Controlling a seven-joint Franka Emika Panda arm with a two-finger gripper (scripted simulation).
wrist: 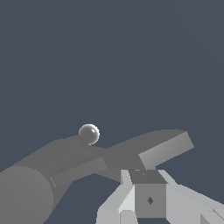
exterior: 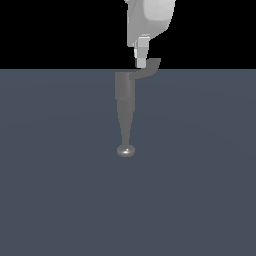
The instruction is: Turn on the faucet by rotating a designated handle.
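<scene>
Exterior view gives me the faucet [exterior: 125, 112] standing upright on the grey floor [exterior: 200, 175], spout knob nearest the camera. My gripper [exterior: 141, 64] hangs just beside the handle [exterior: 149, 69] (possibly touching it); whether the fingers are parted, I cannot tell.

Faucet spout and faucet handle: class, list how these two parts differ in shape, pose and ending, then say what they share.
The spout is straight and tapers; the handle is thinner and bent. The spout ends in a shiny rounded knob; the handle ends in a flared flat tip. The spout stands free of the gripper, while the handle lies right by its fingertips. Both are grey and join the same cylindrical body.
</scene>
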